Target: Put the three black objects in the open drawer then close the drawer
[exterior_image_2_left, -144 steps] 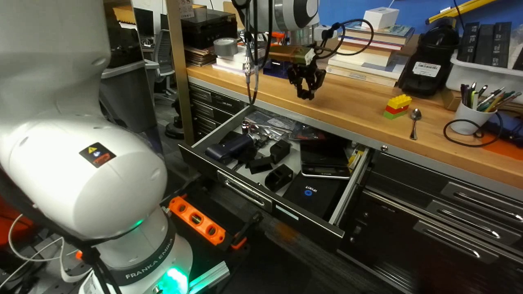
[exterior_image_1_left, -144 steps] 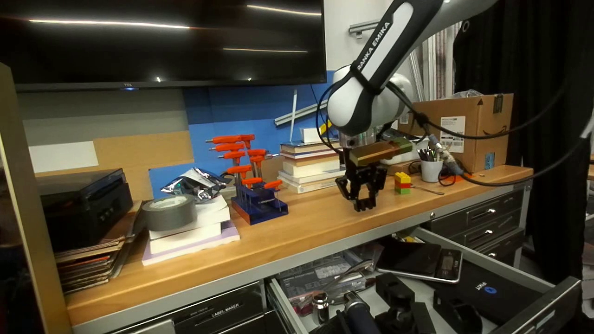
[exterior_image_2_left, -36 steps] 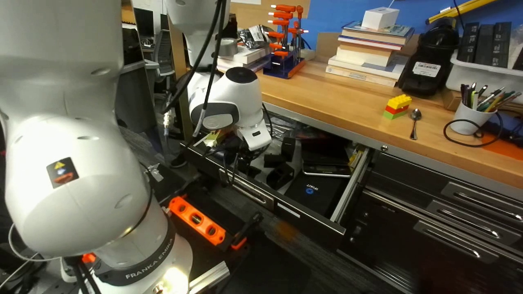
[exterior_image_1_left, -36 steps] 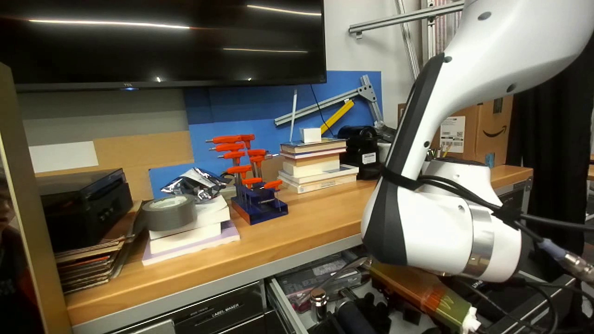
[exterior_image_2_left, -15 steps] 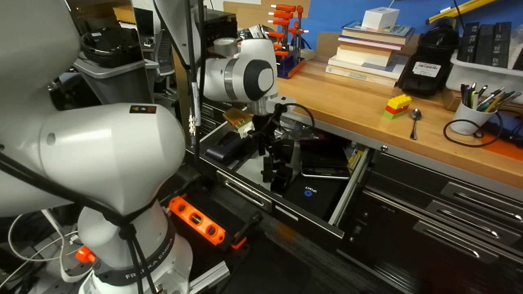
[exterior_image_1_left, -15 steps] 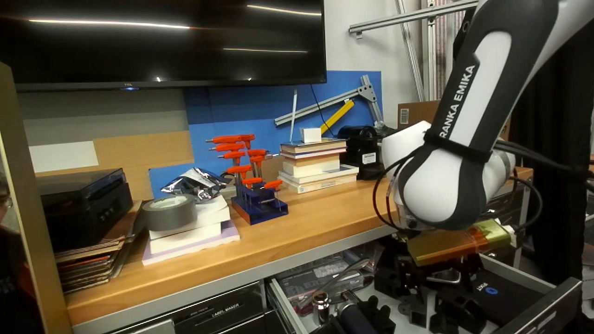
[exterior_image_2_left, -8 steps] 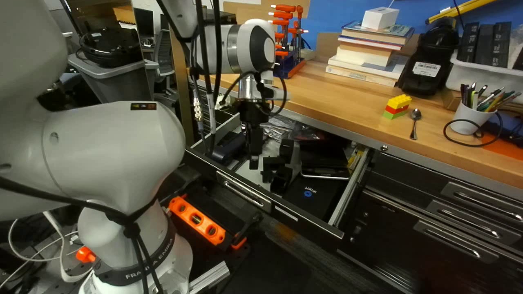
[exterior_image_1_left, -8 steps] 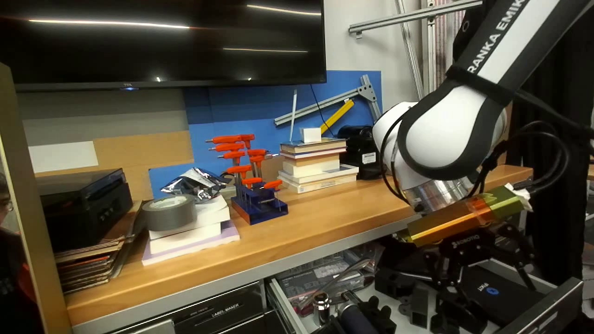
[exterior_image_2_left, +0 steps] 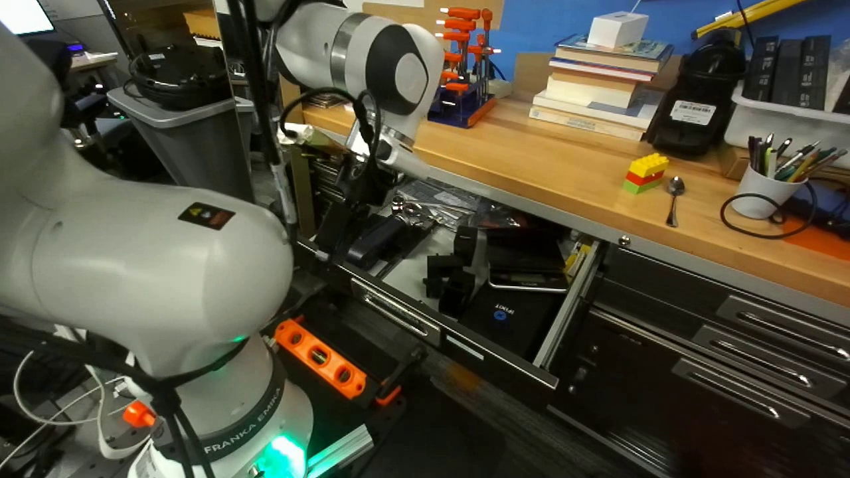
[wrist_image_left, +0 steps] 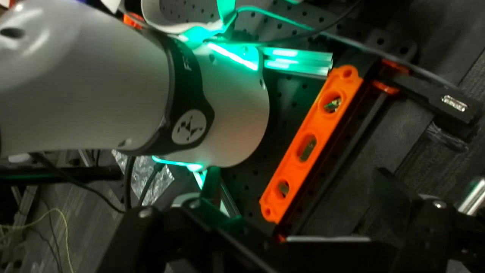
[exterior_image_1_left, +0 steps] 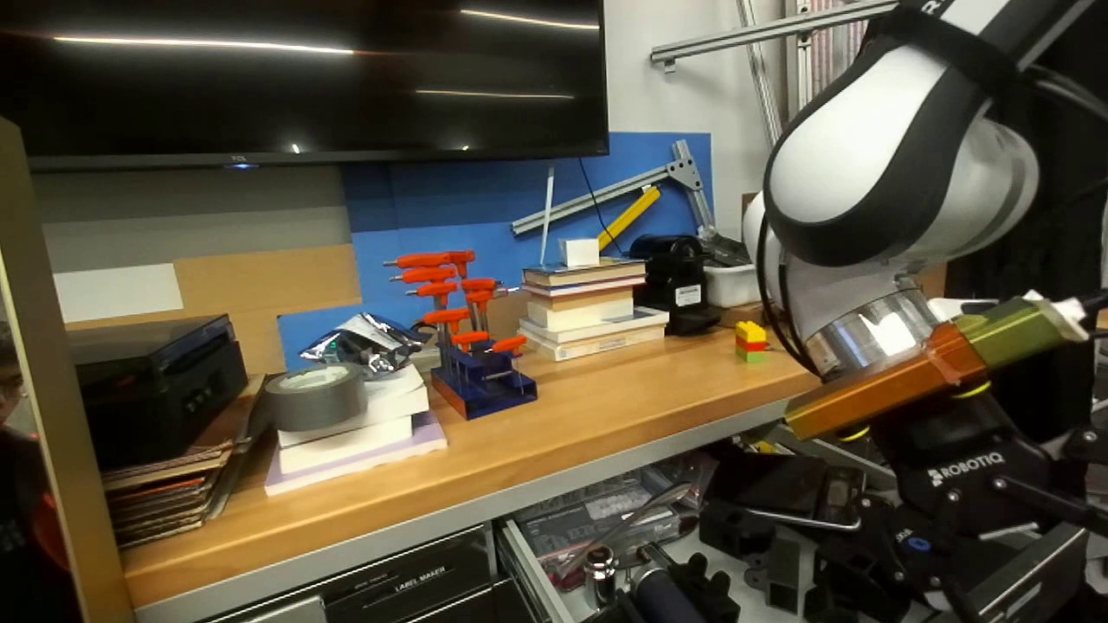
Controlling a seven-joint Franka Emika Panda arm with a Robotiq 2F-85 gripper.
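The gripper (wrist_image_left: pixel 299 178) hung with its fingers spread wide, holding nothing; in both exterior views it showed across the front edge of the drawer (exterior_image_2_left: pixel 508 372). The three black objects (exterior_image_2_left: pixel 446 265) sat inside that open drawer, clustered between its middle and its front edge; whether they touched one another, I could not tell. Beside them a flat black case (exterior_image_2_left: pixel 508 332) with a blue mark lay in the front corner. On the table (exterior_image_2_left: pixel 564 162), a spoon (exterior_image_2_left: pixel 675 199) lay just beside a small brick stack (exterior_image_2_left: pixel 645 174), its handle toward the front edge, and a pile of books (exterior_image_2_left: pixel 591 91) stood nearer the back edge. In the wrist view, an orange level (wrist_image_left: pixel 310 142) lay beside the robot's base (wrist_image_left: pixel 235 121).
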